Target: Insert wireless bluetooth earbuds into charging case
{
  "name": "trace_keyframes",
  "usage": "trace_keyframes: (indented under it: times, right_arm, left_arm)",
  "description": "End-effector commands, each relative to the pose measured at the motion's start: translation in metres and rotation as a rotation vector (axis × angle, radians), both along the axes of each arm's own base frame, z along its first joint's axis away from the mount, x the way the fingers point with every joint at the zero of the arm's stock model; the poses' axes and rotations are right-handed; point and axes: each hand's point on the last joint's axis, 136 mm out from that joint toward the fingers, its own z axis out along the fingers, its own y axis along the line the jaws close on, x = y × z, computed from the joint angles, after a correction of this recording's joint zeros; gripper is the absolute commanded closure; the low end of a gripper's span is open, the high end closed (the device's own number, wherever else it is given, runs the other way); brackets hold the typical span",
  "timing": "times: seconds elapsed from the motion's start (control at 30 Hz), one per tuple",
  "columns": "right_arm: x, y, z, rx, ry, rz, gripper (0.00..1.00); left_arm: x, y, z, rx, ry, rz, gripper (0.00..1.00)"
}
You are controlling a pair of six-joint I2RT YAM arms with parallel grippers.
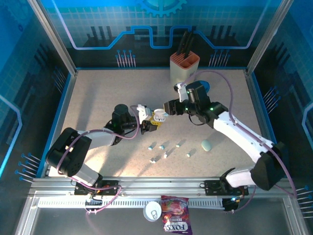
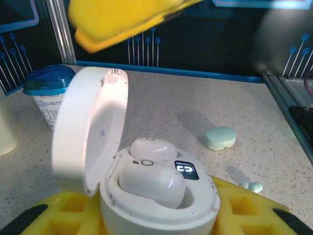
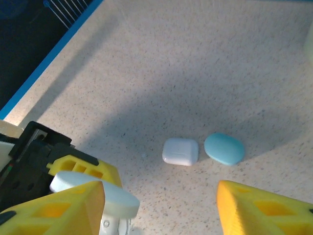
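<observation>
Two earbuds (image 2: 151, 182) sit in the open charging case (image 2: 161, 215) — seating looks done.
Left gripper (image 1: 148, 123) pinches the case; right gripper (image 3: 161, 200), spread wide, likely shuts the lid (image 2: 90, 132) next.

a robot lab cell: aluminium frame (image 1: 51, 34), blue circuit-print panels (image 1: 98, 19), speckled table (image 1: 98, 93).

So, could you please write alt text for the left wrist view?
An open white charging case, two white earbuds seated inside, sits clamped between the left gripper's yellow fingers. Behind it on the speckled table are a closed pale green case, one loose earbud and a blue-lidded cup.
</observation>
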Motion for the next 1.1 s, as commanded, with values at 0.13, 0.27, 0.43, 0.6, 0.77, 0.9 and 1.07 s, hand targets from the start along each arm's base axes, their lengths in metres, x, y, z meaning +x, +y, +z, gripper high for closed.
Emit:
trace_keyframes:
  times: [0.13, 0.27, 0.43, 0.6, 0.77, 0.9, 1.07]
  right_arm:
    - [-0.022, 0.001, -0.017, -0.005, 0.126, 0.062, 0.32]
    - [-0.025, -0.007, -0.006, 0.074, 0.115, 0.031, 0.31]
    - [-0.034, 0.0, 0.016, 0.367, 0.205, 0.099, 0.22]
    - [-0.044, 0.006, 0.02, 0.582, 0.342, 0.15, 0.23]
    - [-0.052, 0.017, 0.017, 0.693, 0.423, 0.227, 0.24]
    - [-0.049, 0.022, 0.015, 0.77, 0.453, 0.246, 0.25]
    - [-0.04, 0.028, 0.017, 0.843, 0.47, 0.252, 0.3]
  left_arm:
    - [-0.004, -0.001, 0.012, -0.048, 0.0, -0.003, 0.65]
    - [-0.001, -0.001, 0.018, -0.079, 0.006, 0.011, 0.65]
    - [0.005, -0.001, 0.036, -0.168, -0.001, 0.031, 0.66]
    - [0.006, -0.002, 0.057, -0.284, -0.029, 0.017, 0.66]
    - [0.01, -0.005, 0.061, -0.297, -0.01, 0.007, 0.65]
    - [0.005, -0.008, 0.065, -0.3, -0.008, -0.032, 0.66]
    - [0.002, -0.009, 0.066, -0.303, 0.017, -0.056, 0.69]
